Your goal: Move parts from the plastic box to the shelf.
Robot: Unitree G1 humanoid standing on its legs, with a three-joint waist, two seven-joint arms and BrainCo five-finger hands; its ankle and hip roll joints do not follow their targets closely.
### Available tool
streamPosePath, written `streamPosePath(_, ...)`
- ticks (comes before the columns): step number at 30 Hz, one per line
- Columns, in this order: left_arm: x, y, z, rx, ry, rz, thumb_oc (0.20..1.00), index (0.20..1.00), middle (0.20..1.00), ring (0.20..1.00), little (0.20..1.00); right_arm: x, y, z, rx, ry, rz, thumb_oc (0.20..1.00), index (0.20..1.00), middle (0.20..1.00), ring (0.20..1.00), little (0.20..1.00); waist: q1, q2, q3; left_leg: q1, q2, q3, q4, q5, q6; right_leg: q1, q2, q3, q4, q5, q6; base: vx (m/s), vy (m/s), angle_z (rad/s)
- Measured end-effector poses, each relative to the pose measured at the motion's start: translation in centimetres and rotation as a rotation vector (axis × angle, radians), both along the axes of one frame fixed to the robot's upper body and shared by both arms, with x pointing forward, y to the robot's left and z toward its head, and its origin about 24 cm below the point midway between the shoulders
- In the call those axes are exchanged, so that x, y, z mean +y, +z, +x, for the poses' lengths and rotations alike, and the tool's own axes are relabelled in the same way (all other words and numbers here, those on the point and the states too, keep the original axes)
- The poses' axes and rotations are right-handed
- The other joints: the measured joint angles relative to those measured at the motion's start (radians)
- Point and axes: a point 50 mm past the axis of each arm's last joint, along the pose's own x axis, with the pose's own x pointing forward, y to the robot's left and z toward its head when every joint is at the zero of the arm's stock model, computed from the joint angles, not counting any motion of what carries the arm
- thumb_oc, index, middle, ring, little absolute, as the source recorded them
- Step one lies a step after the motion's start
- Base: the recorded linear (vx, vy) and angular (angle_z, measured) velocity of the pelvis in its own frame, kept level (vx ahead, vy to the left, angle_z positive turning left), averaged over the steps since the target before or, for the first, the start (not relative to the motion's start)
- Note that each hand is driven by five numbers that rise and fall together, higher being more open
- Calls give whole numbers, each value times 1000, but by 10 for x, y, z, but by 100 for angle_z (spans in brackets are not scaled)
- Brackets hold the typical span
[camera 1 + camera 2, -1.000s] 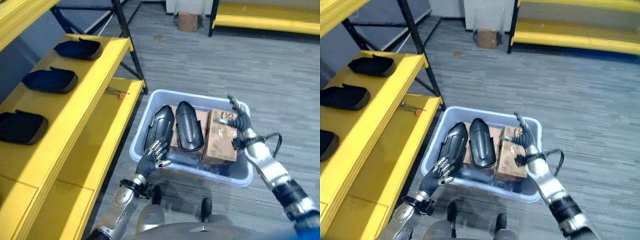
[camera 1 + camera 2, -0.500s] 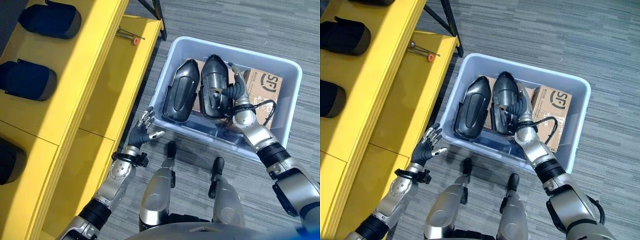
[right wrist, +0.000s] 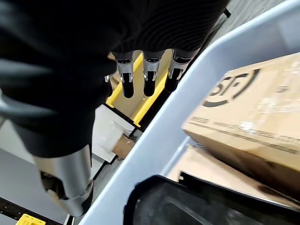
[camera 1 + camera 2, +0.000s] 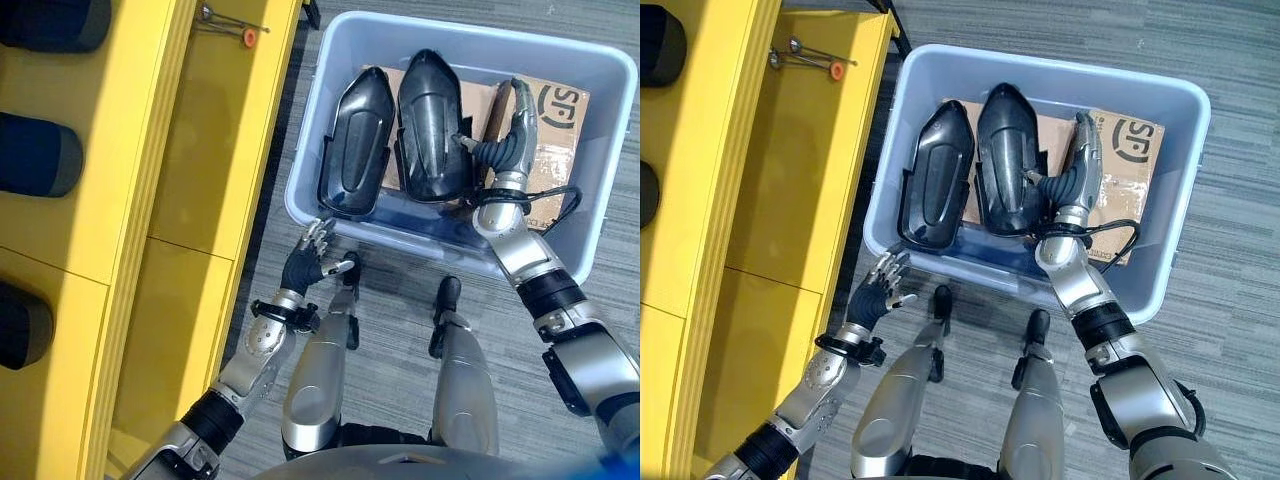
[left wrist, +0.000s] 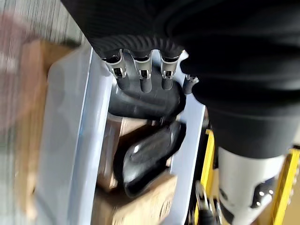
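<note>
Meanwhile the right hand (image 4: 505,135), fingers straight, had come down beside the right black part in the plastic box; the left hand (image 4: 310,265) hung relaxed outside its near edge. Nothing was grasped yet.

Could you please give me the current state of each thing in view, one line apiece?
plastic box: on the floor, uncovered, holding parts and cardboard boxes.
left black part: lying in the box, ungrasped.
right black part: lying in the box beside it, ungrasped.
right hand: open, fingers straight, over the box.
left hand: open, just outside the box's near wall.
shelf: carrying dark parts.
</note>
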Motion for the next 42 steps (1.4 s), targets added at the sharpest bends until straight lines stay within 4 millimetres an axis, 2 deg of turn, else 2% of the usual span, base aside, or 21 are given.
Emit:
streamPosePath(3, -5, 4, 0, -16, -20, 0, 1000, 1000, 1000, 1000, 1000, 3, 10, 4, 0, 41, -8, 1000, 1000, 1000, 1000, 1000, -29, 2, 1, -40, -1, 6, 11, 2, 2, -50, -3, 9, 24, -1, 0, -28, 62, -6)
streamPosePath(7, 0, 9, 5, -21, 29, -22, 1000, 1000, 1000, 1000, 1000, 3, 18, 8, 15, 64, -32, 1000, 1000, 1000, 1000, 1000, -26, 6, 2, -62, 0, 7, 23, 3, 1, -81, -3, 15, 52, -8, -5, 0, 4, -2)
streamPosePath(10, 5, 10, 7, -14, 58, -46, 1000, 1000, 1000, 1000, 1000, 2, 30, 13, 3, 32, -104, 1000, 1000, 1000, 1000, 1000, -3, 7, 1, -64, 0, 4, 33, 4, -2, -90, -4, 14, 77, -19, -11, -10, -10, 2)
streamPosePath(12, 5, 9, 6, -9, 54, -45, 1000, 1000, 1000, 1000, 1000, -1, 55, 19, -48, -13, -199, 1000, 1000, 1000, 1000, 1000, 22, 10, 0, -95, 1, 0, 39, 9, -9, -132, -9, 9, 111, -32, -17, -14, -19, 12)
streamPosePath(13, 5, 7, 5, -4, 54, -44, 1000, 1000, 1000, 1000, 1000, -3, 62, 21, -56, -25, -223, 1000, 1000, 1000, 1000, 1000, 29, 10, 0, -103, 1, -1, 40, 12, -11, -143, -9, 9, 119, -33, -19, -2, -3, 9)
streamPosePath(16, 7, 3, 1, 15, 56, -42, 1000, 1000, 1000, 1000, 1000, -6, 70, 23, -81, -68, -319, 1000, 1000, 1000, 1000, 1000, 41, 10, -1, -110, -1, -2, 48, 14, -10, -151, -14, 7, 135, -41, -20, -4, 1, 5)
streamPosePath(19, 6, 4, 2, 12, 55, -50, 1000, 1000, 1000, 1000, 1000, 2, 84, 20, -177, -87, -395, 1000, 1000, 1000, 1000, 1000, 45, 11, -1, -121, -3, -7, 51, 14, -10, -161, -16, 3, 143, -45, -21, 3, -4, 4)
streamPosePath(22, 7, 5, 2, 10, 54, -47, 1000, 1000, 1000, 1000, 1000, 19, 100, 11, -285, -36, -443, 1000, 1000, 1000, 1000, 1000, 48, 11, -1, -123, -3, -10, 51, 14, -10, -162, -17, 1, 144, -46, -21, 0, 0, 0)
streamPosePath(24, 7, 5, 2, 10, 54, -47, 1000, 1000, 1000, 1000, 1000, 23, 104, 9, -312, -29, -466, 1000, 1000, 1000, 1000, 1000, 54, 11, -1, -123, -4, -10, 51, 14, -10, -161, -18, 0, 146, -47, -21, 0, 0, 0)
streamPosePath(28, 8, 4, 2, 9, 53, -41, 1000, 1000, 1000, 1000, 1000, 26, 96, 12, -277, -43, -514, 1000, 1000, 1000, 1000, 1000, 58, 11, -1, -128, -5, -17, 56, 14, -10, -160, -20, -7, 149, -48, -21, -3, -23, 4)
streamPosePath(35, 11, 5, 2, 3, 34, -23, 1000, 1000, 1000, 1000, 1000, -13, 53, 35, 20, -147, -395, 1000, 1000, 1000, 1000, 1000, 67, 13, -2, -133, -1, -27, 66, 13, -17, -166, -21, -16, 164, -55, -25, -16, -25, 3)
streamPosePath(40, 10, 7, 2, -8, 18, -21, 1000, 1000, 1000, 1000, 1000, -27, 50, 35, 54, -165, -249, 1000, 1000, 1000, 1000, 1000, 64, 19, -7, -161, -1, -25, 66, 19, -17, -198, -22, -16, 171, -54, -28, 0, 0, 0)
streamPosePath(42, 10, 8, 3, -12, 16, -21, 1000, 1000, 1000, 1000, 1000, -33, 43, 36, 79, -190, -191, 1000, 1000, 1000, 1000, 1000, 65, 20, -7, -164, 0, -24, 66, 20, -16, -201, -22, -16, 171, -54, -28, 0, 0, 0)
